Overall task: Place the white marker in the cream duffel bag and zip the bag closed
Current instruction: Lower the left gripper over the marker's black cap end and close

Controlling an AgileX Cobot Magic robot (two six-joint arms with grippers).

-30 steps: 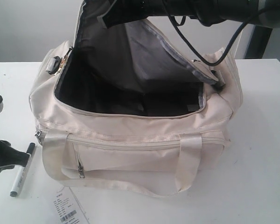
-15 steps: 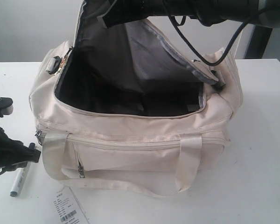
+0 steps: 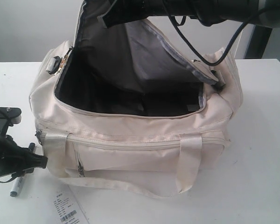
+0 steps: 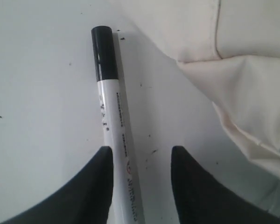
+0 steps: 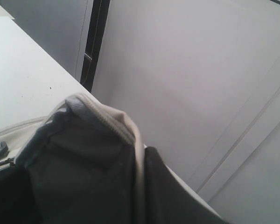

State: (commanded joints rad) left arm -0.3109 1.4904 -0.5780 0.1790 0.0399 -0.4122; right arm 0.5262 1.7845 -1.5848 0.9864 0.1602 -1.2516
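Plainly, the white marker (image 3: 15, 187) is seen lying flat on the desk (image 3: 261, 177), near the left stretch of the desk edge closest to the exterior camera and just beside the left end of the cream duffel bag (image 3: 140, 154). The left gripper (image 3: 37, 158) is positioned low over it with its jaws spread apart and nothing grasped. In the left wrist view the marker (image 4: 116, 126) is shown running lengthwise between the two dark fingers (image 4: 95, 186) of the left gripper (image 4: 141, 156). It is set close against the finger farther from the bag (image 4: 252, 70) and kept well clear of the other; whether that nearer finger is touching the barrel cannot be told. The black cap is seen reaching out beyond the fingertips, on bare desk (image 4: 37, 93). In the exterior view the marker's far end is left showing past the gripper, toward the near edge, with a barcoded paper tag (image 3: 67, 210) lying near it.

The bag is placed at the middle of the desk with its top open and its dark lining exposed. Its lid flap (image 3: 130, 51) is held raised by the right gripper (image 3: 113, 16), which is clenched on the flap's edge (image 5: 107, 121).
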